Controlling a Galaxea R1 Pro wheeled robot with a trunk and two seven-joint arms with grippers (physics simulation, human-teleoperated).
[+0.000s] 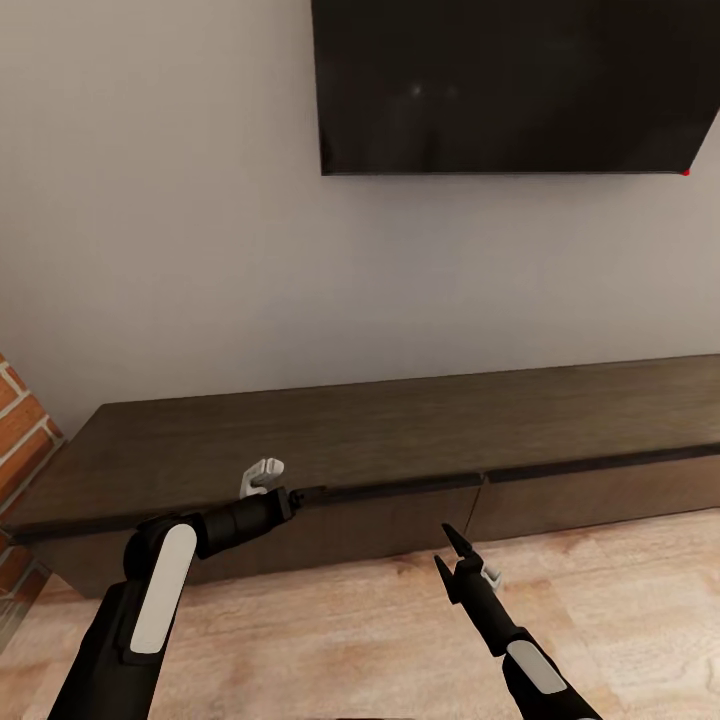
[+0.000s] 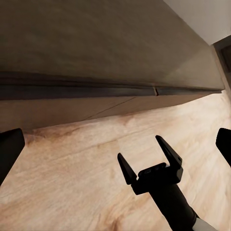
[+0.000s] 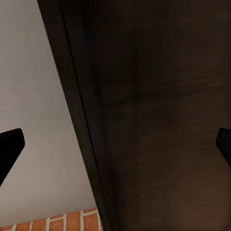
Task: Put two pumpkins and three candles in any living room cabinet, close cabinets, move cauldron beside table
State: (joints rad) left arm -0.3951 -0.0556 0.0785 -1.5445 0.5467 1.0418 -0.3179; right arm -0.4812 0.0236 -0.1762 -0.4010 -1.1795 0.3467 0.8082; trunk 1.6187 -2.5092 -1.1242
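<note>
The left gripper (image 1: pixel 288 497) is held at the front lip of the cabinet (image 1: pixel 400 440), apparently to work a drawer front; its opening cannot be told. The right gripper (image 1: pixel 447 553) (jaws spread, nothing held) is poised above the wooden floor (image 1: pixel 350 640), in front of the cabinet, beneath the wall-mounted television (image 1: pixel 510 85).
</note>
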